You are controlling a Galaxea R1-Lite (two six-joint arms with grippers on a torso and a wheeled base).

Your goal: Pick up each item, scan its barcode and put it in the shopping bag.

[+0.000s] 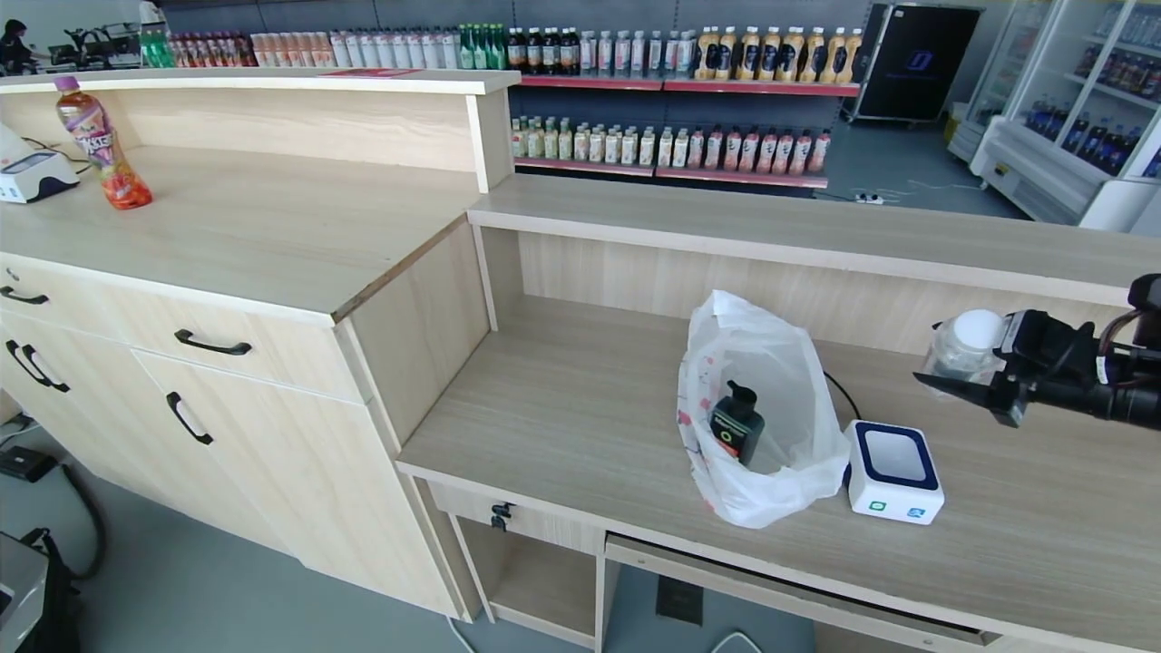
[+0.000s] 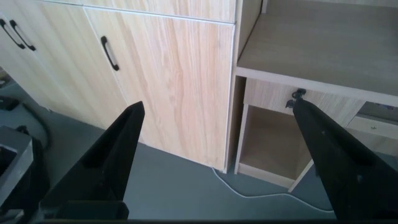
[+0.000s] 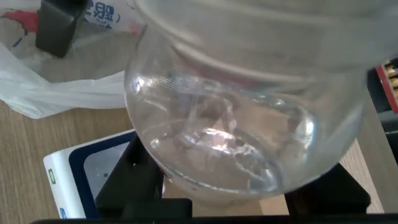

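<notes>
Counter of pale wood-grain laminate, in two levels. The lower desk surface (image 1: 562,408) has a raised back ledge, and the higher top (image 1: 236,227) on the left stands over drawers and doors with black handles (image 1: 212,345). The floor is grey.

Items on the lower desk:
- A white plastic shopping bag (image 1: 771,390) stands open-mouthed. Its red and blue print is too small to make out.
- A dark green pump bottle (image 1: 736,424) stands upright inside the bag, with a round green-and-orange mark on its label.
- A white box scanner with a dark blue-framed window (image 1: 893,472) sits just beside the bag on its right. It has two small marks, green and blue, on its front face, and a black cable (image 1: 839,390) runs behind the bag.

Items on the higher top:
- An orange-red drink bottle with a pink cap (image 1: 102,145) has a label that is not legible.
- A white desk device (image 1: 32,174) sits at the far left edge.

Arms:
- The right gripper (image 1: 961,372) is clamped on a clear round plastic jar with a white lid (image 1: 975,331), held off the surface above and to the right of the scanner.
- The left gripper (image 2: 217,162) hangs with fingers spread wide and nothing between them, high over the floor in front of the cabinet doors.

Room behind:
- Red-edged shelves (image 1: 671,86) carry rows of bottled drinks.
- A black wheeled case (image 1: 916,59) stands nearby.
- Glass-door fridges (image 1: 1079,109) are on the right.
</notes>
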